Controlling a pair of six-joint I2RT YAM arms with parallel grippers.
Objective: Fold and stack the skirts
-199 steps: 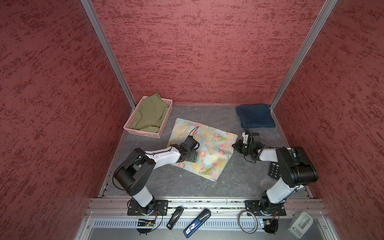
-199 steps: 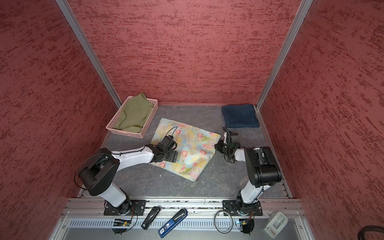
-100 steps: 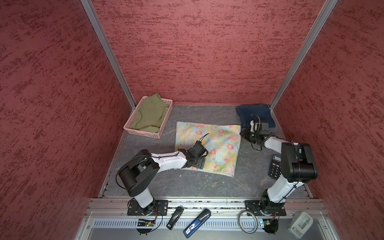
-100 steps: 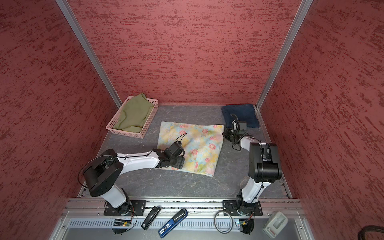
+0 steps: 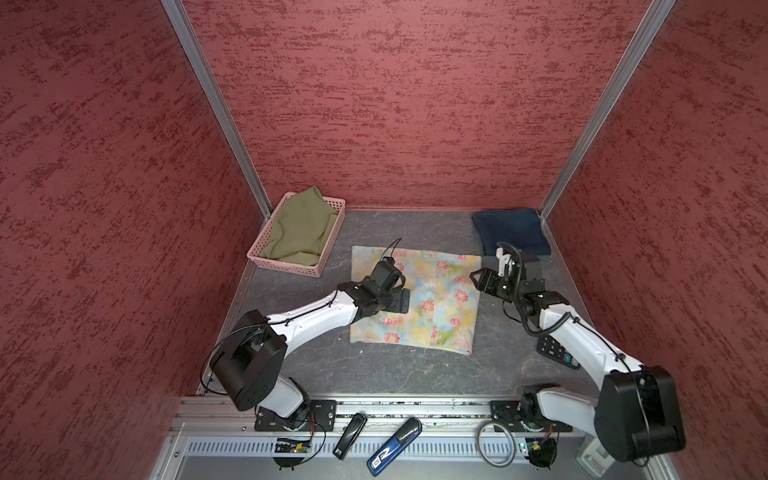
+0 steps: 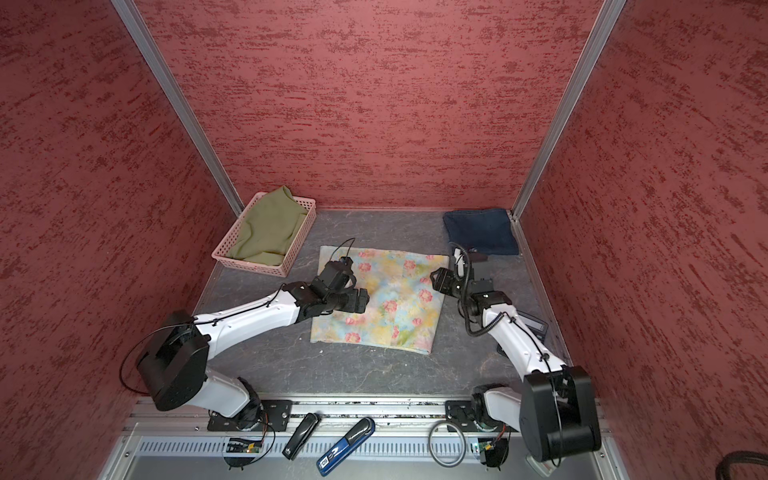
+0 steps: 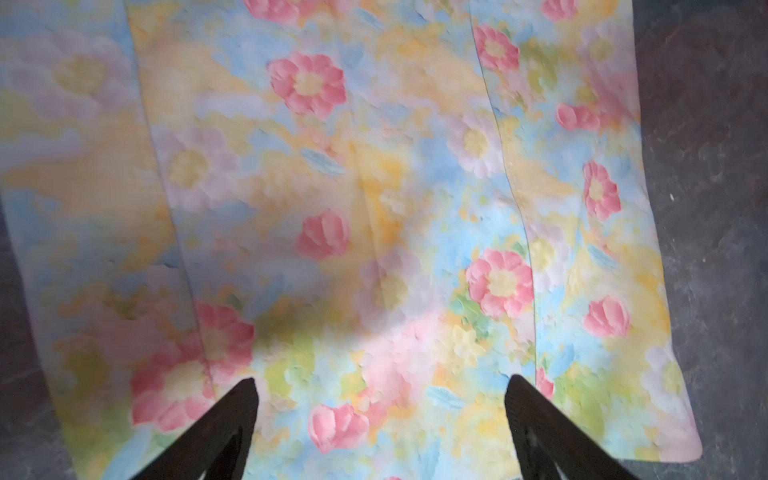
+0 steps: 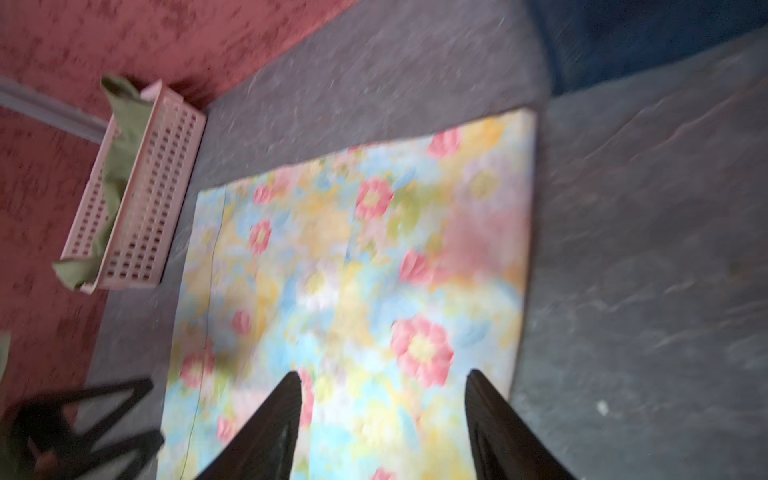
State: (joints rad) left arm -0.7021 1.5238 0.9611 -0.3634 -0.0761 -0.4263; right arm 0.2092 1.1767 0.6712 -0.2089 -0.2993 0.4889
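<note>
The floral skirt (image 5: 428,307) lies flat as a folded rectangle in the middle of the table (image 5: 395,374), between the two arms. The left gripper (image 7: 382,384) hovers over its left half, jaws spread wide with nothing between them. The right gripper (image 8: 383,375) hangs by the skirt's right edge, jaws also apart and empty. The dark denim skirt (image 5: 513,230) lies folded in the far right corner, and the olive skirt (image 5: 301,226) is heaped in the pink basket (image 5: 286,266) at the far left

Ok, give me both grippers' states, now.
Left gripper: open, empty, above the floral skirt.
Right gripper: open, empty.
</note>
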